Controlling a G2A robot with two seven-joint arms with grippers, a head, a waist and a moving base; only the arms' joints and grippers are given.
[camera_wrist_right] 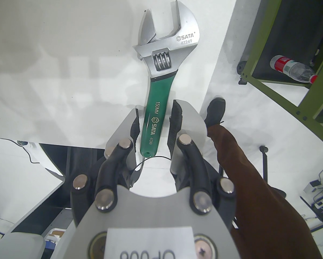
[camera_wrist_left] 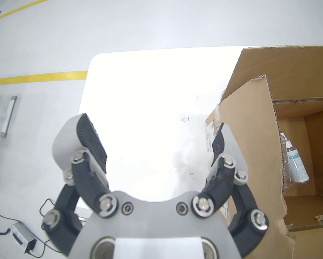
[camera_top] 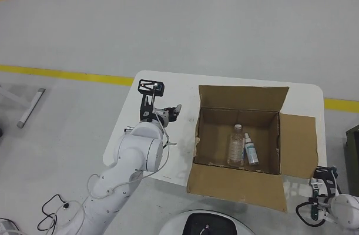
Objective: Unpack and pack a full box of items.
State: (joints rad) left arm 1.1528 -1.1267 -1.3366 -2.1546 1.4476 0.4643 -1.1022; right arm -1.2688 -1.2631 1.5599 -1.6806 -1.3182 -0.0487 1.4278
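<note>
Right pincer (camera_wrist_right: 156,109) at wrench (camera_wrist_right: 164,52) handle (contact unclear).

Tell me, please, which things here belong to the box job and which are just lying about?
Job: cardboard box, clear bottle and spray bottle inside it, green-handled wrench on the table.
Lying about: red-labelled bottle on the green rack, power adapter on the floor.

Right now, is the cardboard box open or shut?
Open: the box has its flaps folded outward, and two bottles lie on its floor.
</note>
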